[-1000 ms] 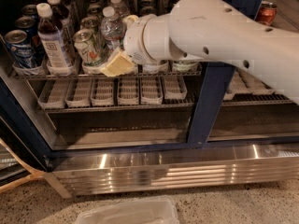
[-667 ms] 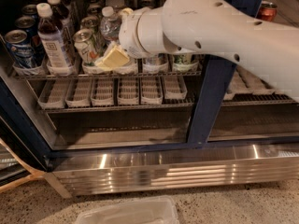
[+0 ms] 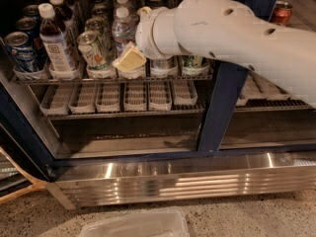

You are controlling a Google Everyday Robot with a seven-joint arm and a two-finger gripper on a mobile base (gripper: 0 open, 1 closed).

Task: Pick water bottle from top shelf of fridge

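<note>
The water bottle [image 3: 121, 29], clear with a white cap, stands in a lane on the top shelf [image 3: 64, 79] of the fridge [image 3: 223, 98], among cans. My gripper [image 3: 136, 34] reaches into the fridge from the right at the bottle's level. It is open: one cream finger [image 3: 130, 59] sits low in front of the bottle's base, and the other finger's tip [image 3: 144, 10] shows up by its cap. The bottle's right side is hidden behind my white wrist.
A white-capped bottle of dark purple liquid [image 3: 53, 39] and a blue can [image 3: 19, 51] stand at the left, a green can [image 3: 94, 51] right beside the water bottle. The lower rack [image 3: 123, 113] holds empty trays. A red can [image 3: 282, 12] sits far right. A clear bin [image 3: 133, 224] lies on the floor.
My arm has pushed further into the fridge, bringing the gripper closer around the water bottle. The water bottle has shifted a little to the right; the other bottles and cans have not moved.
</note>
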